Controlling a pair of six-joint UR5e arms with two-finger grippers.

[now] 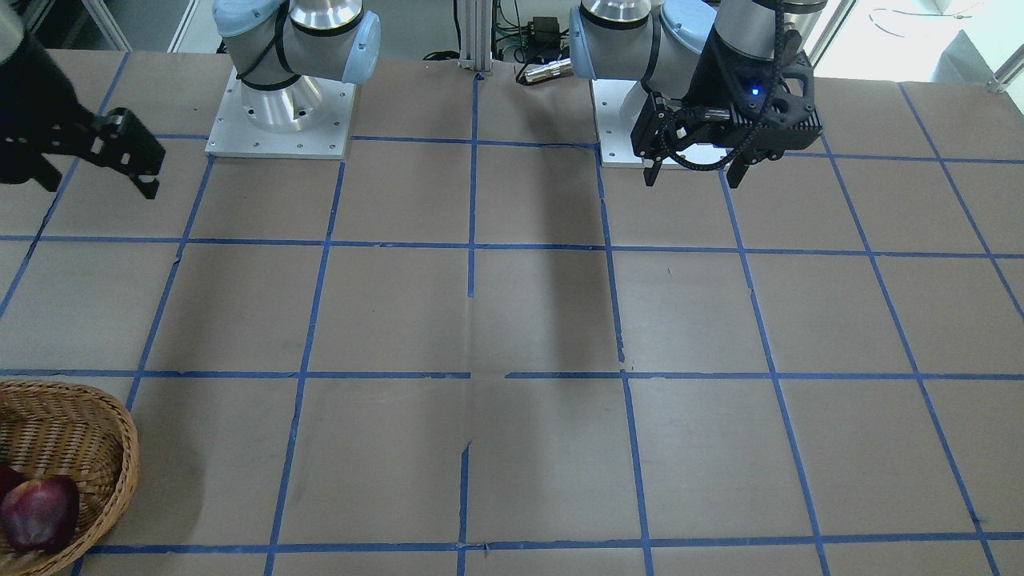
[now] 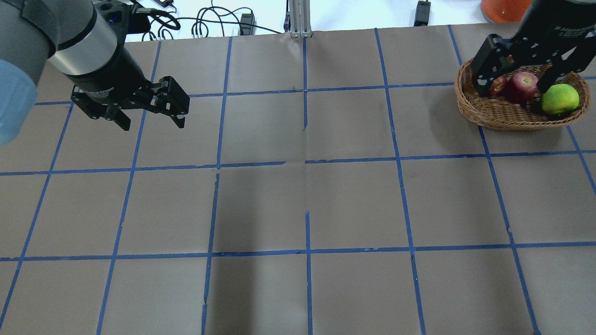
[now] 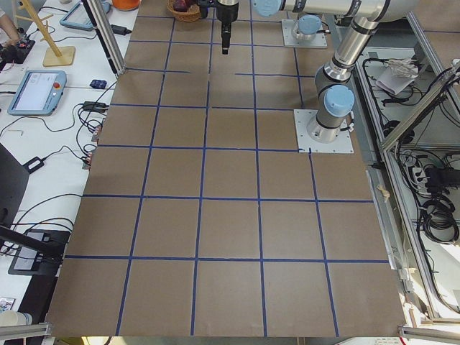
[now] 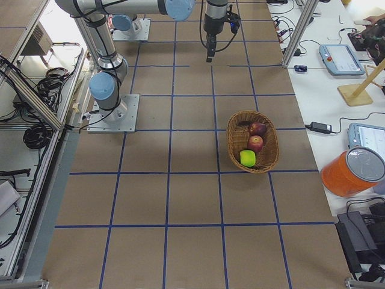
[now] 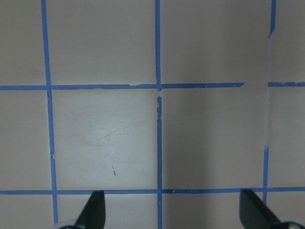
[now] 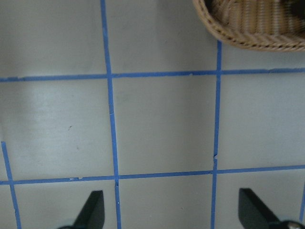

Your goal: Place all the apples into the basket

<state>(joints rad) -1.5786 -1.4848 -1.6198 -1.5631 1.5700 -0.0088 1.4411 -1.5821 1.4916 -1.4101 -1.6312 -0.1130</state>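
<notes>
Robotics lab — grid-taped table, teach pendants

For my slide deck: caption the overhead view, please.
All three apples sit in the wicker basket; left pincer and right pincer hang open, empty.

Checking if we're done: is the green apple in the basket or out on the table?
In. The green apple lies inside the basket's rim, beside the dark red apple and the lighter red apple.

Even bright overhead light, soft arm shadows on table, slightly soft wrist views
</notes>
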